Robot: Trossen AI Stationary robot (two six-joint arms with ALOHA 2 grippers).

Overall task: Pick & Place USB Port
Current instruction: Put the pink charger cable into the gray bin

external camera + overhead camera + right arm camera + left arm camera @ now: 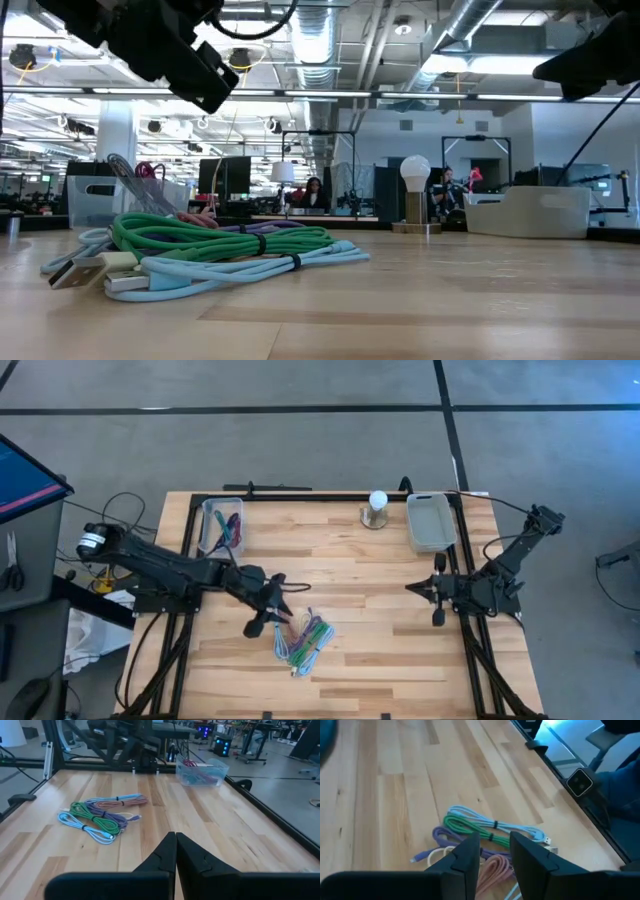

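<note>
Lying just beyond left jaws: cables (485, 832)

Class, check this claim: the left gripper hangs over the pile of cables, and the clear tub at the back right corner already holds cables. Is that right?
Not quite. The right tub is empty; the high view shows cables in the left tub. The left gripper does hang over the pile of cables.

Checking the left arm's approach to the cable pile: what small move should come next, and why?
Probably lower the left gripper onto the pink cable: its fingers stand apart just above the bundled cables, gripping nothing yet. The right gripper waits shut at the table's right side.
</note>
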